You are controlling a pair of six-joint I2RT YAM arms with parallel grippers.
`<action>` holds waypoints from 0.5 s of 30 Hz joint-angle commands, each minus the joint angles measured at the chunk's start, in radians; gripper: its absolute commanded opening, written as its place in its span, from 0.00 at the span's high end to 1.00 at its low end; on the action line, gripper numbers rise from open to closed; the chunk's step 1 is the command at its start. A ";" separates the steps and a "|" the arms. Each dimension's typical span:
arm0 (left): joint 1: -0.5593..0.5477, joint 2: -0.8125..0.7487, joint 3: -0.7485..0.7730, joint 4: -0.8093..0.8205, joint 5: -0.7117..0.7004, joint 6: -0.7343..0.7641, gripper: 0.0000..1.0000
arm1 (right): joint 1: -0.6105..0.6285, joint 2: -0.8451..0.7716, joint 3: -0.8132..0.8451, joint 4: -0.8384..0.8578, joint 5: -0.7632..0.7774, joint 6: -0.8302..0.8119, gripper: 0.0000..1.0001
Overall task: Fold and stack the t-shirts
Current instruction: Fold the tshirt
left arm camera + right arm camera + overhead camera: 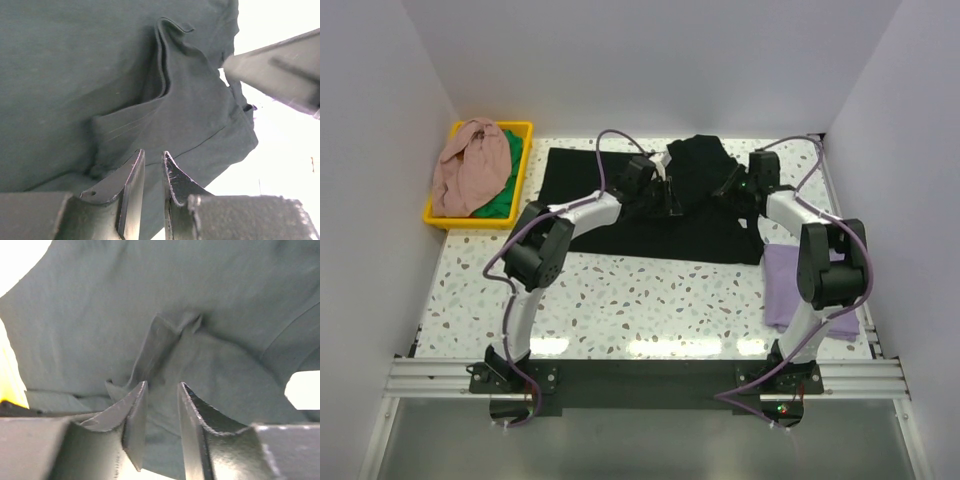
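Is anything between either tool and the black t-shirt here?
Nothing visible. The left tool and right tool both sit right at the black t-shirt, with a raised fold of its cloth at each one's tips. Whether they pinch it is unclear.

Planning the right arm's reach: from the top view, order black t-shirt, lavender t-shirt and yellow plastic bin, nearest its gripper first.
1. Black cloth t-shirt, under the right gripper.
2. Lavender cloth t-shirt, near right.
3. Yellow plastic bin, far left corner.

Four t-shirts: black (660, 235), purple (790, 290), pink (470, 165), green (500, 205). One yellow bin (527, 150). Two claws: left (152, 152), right (162, 384).
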 commanded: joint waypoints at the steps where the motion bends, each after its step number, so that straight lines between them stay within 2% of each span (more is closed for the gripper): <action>1: -0.022 0.030 0.066 0.062 0.026 -0.019 0.75 | 0.029 0.013 0.002 -0.013 0.029 -0.060 0.67; 7: -0.023 0.062 0.116 0.028 -0.042 -0.012 0.75 | 0.053 0.129 0.113 -0.065 0.022 -0.093 0.72; 15: 0.001 0.136 0.212 -0.095 -0.171 0.025 0.76 | 0.041 0.239 0.263 -0.122 0.055 -0.120 0.72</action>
